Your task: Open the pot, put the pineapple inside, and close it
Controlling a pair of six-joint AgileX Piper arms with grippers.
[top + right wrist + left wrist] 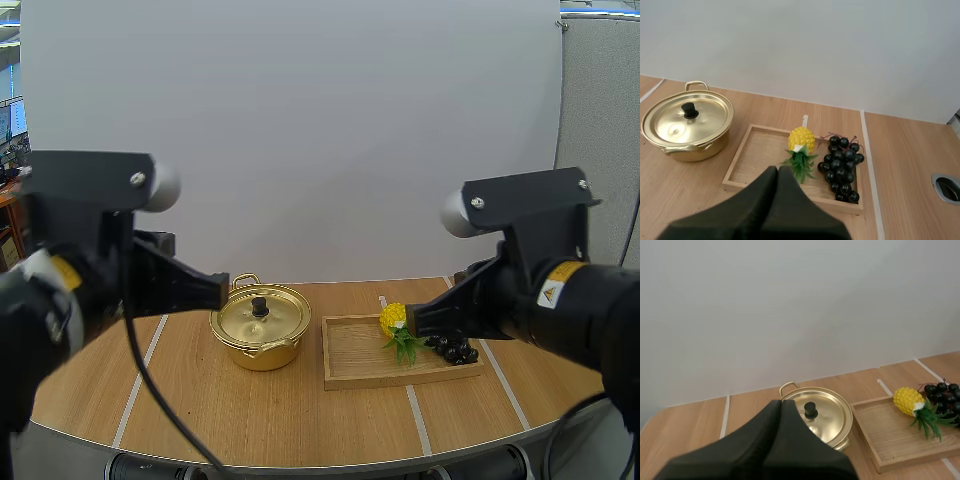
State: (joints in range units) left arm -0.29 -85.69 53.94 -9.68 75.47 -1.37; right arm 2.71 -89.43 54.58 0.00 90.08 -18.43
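Closed left fingers [757,440] face lidded pot [822,415], closed right fingers [752,205] face tray [760,155] where grapes [841,167] flank pineapple [801,140].

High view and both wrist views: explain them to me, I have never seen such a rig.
Two robot arms sit at a wooden table. The high view looks down from behind them; each wrist view rides on one arm, so the near dark wedge is that arm's own gripper. The left gripper and right gripper are shut, holding nothing. On the table stands a gold pot, lid on. Beside it a wooden tray holds a pineapple and black grapes.
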